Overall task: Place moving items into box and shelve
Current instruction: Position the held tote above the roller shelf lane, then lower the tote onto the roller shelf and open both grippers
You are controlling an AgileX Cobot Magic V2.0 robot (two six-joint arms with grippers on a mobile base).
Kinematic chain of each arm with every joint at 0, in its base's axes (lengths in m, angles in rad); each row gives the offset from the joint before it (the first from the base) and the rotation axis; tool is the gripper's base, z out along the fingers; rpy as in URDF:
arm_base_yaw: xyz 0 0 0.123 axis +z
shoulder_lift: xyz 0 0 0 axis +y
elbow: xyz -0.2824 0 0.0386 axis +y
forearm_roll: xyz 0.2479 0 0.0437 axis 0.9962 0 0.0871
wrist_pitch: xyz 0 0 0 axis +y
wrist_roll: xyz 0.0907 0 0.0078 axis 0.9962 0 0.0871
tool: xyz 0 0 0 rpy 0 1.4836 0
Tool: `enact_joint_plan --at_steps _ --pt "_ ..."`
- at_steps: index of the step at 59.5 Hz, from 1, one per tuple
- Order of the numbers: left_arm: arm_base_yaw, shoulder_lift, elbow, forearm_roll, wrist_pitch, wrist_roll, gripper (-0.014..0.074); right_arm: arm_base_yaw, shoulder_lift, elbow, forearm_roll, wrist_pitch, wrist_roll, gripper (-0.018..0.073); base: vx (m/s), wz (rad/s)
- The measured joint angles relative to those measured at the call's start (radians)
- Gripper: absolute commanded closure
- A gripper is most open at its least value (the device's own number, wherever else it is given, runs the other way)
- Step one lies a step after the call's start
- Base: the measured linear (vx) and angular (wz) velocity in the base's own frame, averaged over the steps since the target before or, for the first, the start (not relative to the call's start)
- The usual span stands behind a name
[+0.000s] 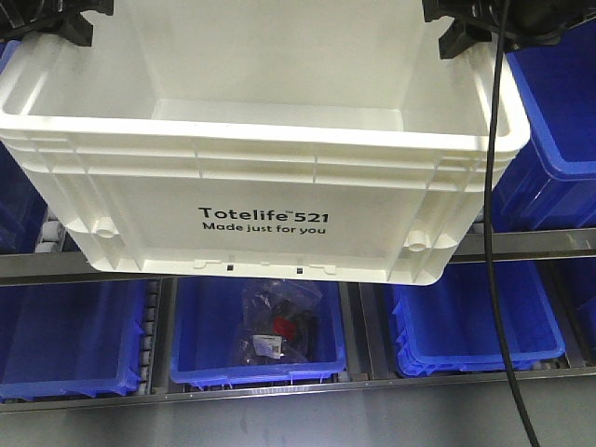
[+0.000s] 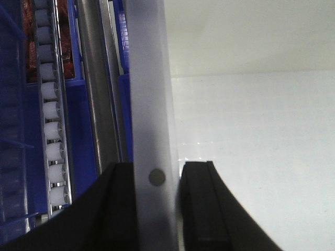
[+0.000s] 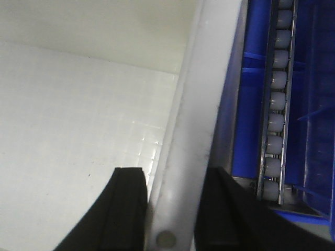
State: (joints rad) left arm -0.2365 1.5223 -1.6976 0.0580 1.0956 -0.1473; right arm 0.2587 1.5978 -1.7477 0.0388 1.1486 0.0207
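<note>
The box (image 1: 265,168) is a large white ribbed tote with black "Totelife 521" print, held up in front of shelving. My left gripper (image 1: 70,23) is shut on its left rim, and my right gripper (image 1: 466,28) is shut on its right rim. In the left wrist view the black fingers of the left gripper (image 2: 157,170) pinch the white rim (image 2: 149,78). In the right wrist view the right gripper (image 3: 175,175) clamps the opposite rim (image 3: 199,78). The moving items are out of view; only bare white box floor shows.
Blue plastic bins fill the shelves behind and below the box. One lower bin (image 1: 200,358) holds a clear bag with a red and black part (image 1: 275,321). Roller tracks (image 2: 52,130) and metal rails (image 1: 521,244) run along the shelves. A black cable (image 1: 494,233) hangs at right.
</note>
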Motion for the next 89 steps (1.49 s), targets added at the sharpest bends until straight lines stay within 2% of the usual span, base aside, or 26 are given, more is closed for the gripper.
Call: enact_joint_plan --at_steps 56,89 --pt "0.000 0.046 -0.001 -0.007 0.006 -0.001 0.0610 0.000 0.014 0.000 -0.016 -0.016 0.000 0.0572 0.00 0.00" --pt "0.000 0.066 -0.001 0.066 -0.050 -0.002 0.0610 0.000 0.090 0.002 0.000 -0.101 -0.008 0.0572 0.00 0.00"
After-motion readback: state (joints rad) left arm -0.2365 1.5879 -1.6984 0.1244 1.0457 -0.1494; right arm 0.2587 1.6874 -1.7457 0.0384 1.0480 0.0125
